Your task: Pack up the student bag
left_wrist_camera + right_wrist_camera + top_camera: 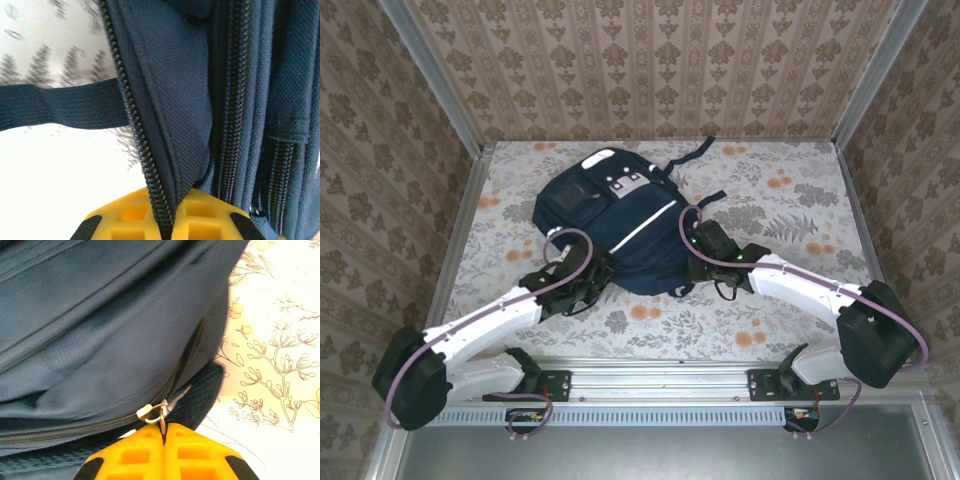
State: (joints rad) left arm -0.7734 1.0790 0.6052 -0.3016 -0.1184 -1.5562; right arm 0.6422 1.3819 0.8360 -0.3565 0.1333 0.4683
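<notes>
Two grippers hold the backpack at table centre: left gripper jaws pressed onto the zipper edge, right gripper jaws pinching the zipper pull. Likely zipper step; next, draw pull steadily along track

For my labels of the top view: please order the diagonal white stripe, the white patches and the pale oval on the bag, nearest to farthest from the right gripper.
From the right gripper, at the student bag's edge:
1. Diagonal white stripe, just left of it.
2. White patches, farther up the front.
3. Pale oval, at the far end.
</notes>
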